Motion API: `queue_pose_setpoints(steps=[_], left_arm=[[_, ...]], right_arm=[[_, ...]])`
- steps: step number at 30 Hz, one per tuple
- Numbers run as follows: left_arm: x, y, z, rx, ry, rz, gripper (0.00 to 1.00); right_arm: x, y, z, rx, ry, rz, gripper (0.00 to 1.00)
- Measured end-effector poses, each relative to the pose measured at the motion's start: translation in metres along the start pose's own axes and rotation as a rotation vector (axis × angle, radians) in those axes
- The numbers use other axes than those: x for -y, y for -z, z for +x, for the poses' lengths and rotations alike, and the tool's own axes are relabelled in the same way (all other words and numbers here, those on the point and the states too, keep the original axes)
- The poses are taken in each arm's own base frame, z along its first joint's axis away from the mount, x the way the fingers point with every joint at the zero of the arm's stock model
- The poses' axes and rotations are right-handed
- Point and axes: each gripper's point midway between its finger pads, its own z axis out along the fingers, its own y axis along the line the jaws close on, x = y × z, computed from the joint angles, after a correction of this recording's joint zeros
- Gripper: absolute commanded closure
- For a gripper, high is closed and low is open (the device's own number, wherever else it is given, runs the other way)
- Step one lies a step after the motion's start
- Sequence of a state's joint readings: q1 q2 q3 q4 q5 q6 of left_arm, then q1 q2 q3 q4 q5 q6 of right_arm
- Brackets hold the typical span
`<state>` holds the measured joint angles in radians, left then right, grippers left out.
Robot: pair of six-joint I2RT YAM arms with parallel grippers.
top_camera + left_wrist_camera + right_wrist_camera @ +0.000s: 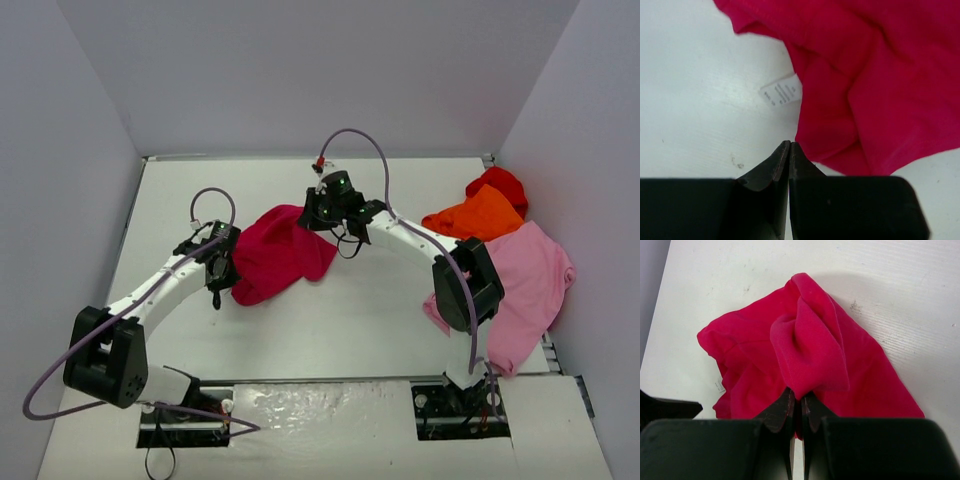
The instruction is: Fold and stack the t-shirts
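**A:** Where is the crimson shirt (280, 255), and in what condition?

**B:** It is crumpled, not folded. It lies bunched on the surface (350, 330) between the left hand (217, 292) and the right hand (318, 218). There is no flat panel and no straight edge. A white label (781, 92) pokes out at its border, just ahead of the left hand.

**A:** Left hand?

**B:** Closed, tips pressed together, with nothing visible between them. The cloth edge sits just ahead and to the right of the tips. I cannot tell whether it touches them.

**A:** Right hand?

**B:** Closed as well. A raised fold of the crimson shirt runs straight down into its tips, so I read that as a pinch on the cloth. The rest of the shirt spreads out ahead of that hand, on the surface.

**A:** The others?

**B:** The pink shirt (530, 280), orange shirt (480, 215) and red shirt (500, 183) lie in a loose overlapping heap. They are well to the right of the right hand, beside its elbow at the right edge of the surface. None is folded.

**A:** Progress?

**B:** My judgement is that it is near the start. Nothing is folded and no stack has been begun. The crimson shirt has to be spread flat, folded and set down. The other three then have to be folded the same way and stacked on it.
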<state>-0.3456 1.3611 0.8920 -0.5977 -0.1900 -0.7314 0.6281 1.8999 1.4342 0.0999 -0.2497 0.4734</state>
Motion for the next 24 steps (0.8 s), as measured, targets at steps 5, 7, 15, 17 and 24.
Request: queue_pose_setpoints(steps=[5,7,15,17,24], left_arm=[[0.011,-0.012,-0.039,0.062,0.006,-0.016,1.0],[0.01,-0.016,-0.045,0.073,0.009,-0.022,1.0],[0.004,-0.038,-0.04,0.041,0.004,-0.043,1.0],[0.002,-0.042,-0.035,0.031,0.006,-0.039,1.0],[-0.011,-0.055,-0.015,-0.022,0.029,-0.027,1.0]], right_arm=[[-0.001,0.0,0.0,-0.003,0.0,-0.005,1.0],[-0.002,0.0,0.001,-0.005,0.0,-0.01,1.0],[-0.018,0.001,-0.013,0.005,0.007,-0.048,0.98],[-0.027,0.001,-0.022,0.015,0.014,-0.068,0.96],[-0.077,-0.005,-0.039,0.033,0.04,-0.164,0.93]])
